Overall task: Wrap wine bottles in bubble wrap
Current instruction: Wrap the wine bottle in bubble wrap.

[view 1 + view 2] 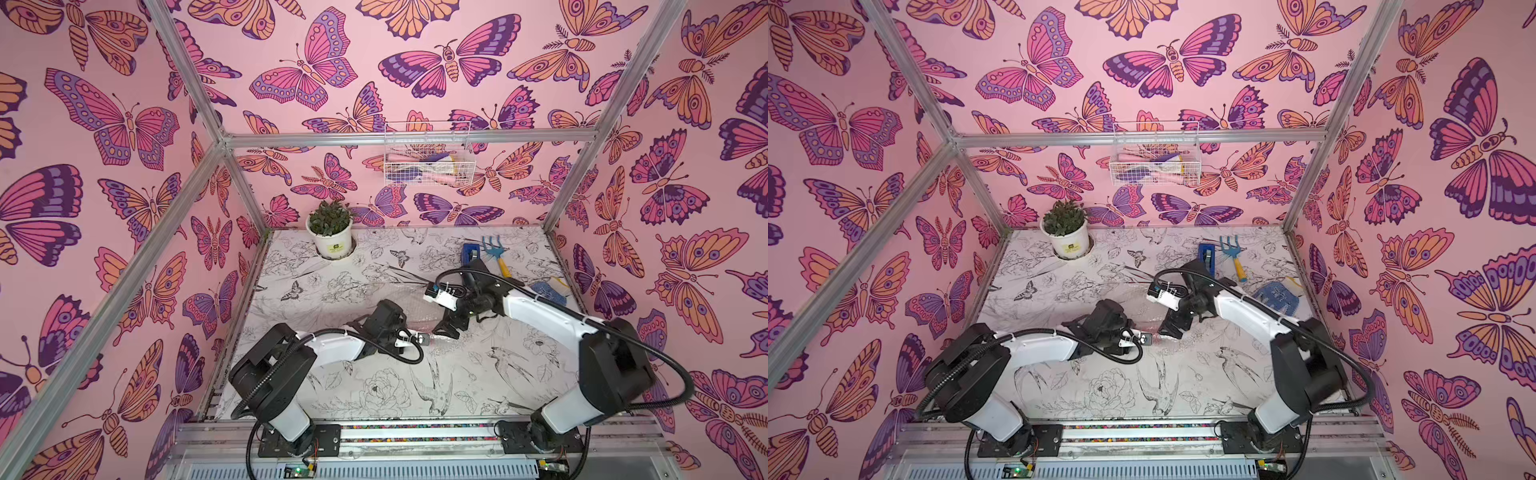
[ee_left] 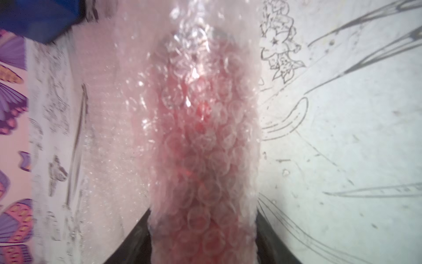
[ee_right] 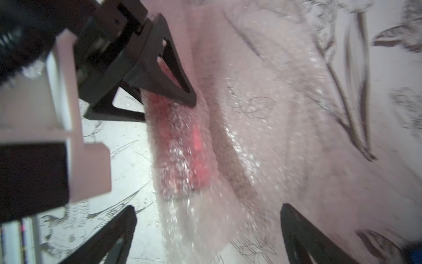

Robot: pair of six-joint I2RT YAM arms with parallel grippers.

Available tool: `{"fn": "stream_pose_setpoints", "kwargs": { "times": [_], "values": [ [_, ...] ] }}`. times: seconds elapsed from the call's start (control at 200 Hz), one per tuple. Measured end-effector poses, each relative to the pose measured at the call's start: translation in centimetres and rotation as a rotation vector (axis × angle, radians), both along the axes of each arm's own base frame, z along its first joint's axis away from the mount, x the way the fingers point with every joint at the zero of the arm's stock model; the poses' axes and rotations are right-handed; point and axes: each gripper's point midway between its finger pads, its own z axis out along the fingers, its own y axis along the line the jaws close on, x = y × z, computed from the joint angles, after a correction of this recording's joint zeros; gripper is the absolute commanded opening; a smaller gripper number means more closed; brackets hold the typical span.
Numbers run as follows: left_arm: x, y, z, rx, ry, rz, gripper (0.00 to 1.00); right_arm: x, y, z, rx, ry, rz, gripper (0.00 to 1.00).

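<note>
The table [image 1: 374, 395] carries the work near its centre, well apart from the potted plant [image 1: 330, 232] at the back corner and the blue tape dispenser [image 1: 469, 253] at the far right. The bubble wrap [image 3: 274, 137] lies flat on the table along one side and is wound into a bubbly tube along the other; the flat part joins the tube, so the wrap is judged incomplete. The wine bottle [image 2: 201, 148] lies on its side inside that tube, its red contents showing through the film. The left gripper [image 3: 169, 109] is clamped on the wrapped bottle at one end, one finger on each side of the tube. The right gripper [image 3: 209, 209] stands wide and holds nothing; it hangs above the other end, where the film runs past the red body. Expected faults: with only one end clamped, the free end of the tube can spring loose and unwind. The bottle can slide along the tube and out of the overhanging end if that end is tipped downward. An open right finger [image 3: 296, 228] lowered too far can snag the flat sheet and drag the tube sideways. Excess clamping force can burst bubbles or shift the smooth glass inside the film.
</note>
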Motion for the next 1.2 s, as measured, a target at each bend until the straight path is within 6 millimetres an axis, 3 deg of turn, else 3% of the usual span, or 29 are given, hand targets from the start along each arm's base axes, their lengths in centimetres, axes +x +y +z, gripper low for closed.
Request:
{"fn": "stream_pose_setpoints", "kwargs": {
  "times": [0.165,0.361,0.581,0.686,0.992,1.082,1.202],
  "values": [
    [0.0,1.9,0.0,0.032,0.295,0.084,0.29,-1.7,-0.8,-0.2,-0.021,-0.218,0.016,0.99],
    [-0.2,1.9,-0.3,0.069,0.605,0.124,0.28,-4.5,1.5,-2.3,-0.093,-0.423,0.198,0.99],
    [-2.1,1.2,-0.5,0.068,0.852,0.120,0.28,-3.3,4.3,-3.2,-0.117,-0.613,0.282,0.99],
    [-3.0,1.1,-0.6,0.079,0.929,0.123,0.29,-2.6,4.9,-4.3,-0.152,-0.619,0.308,0.99],
    [-2.7,1.8,-0.6,0.089,1.022,0.176,0.38,-1.4,5.7,-6.0,-0.224,-0.547,0.345,0.93],
    [-2.7,1.9,-0.6,0.095,1.025,0.172,0.42,-1.4,5.7,-7.4,-0.260,-0.494,0.364,0.88],
    [-2.7,2.2,-0.7,0.106,1.029,0.179,0.52,-1.1,5.9,-7.7,-0.279,-0.432,0.373,0.76]
  ]
}}
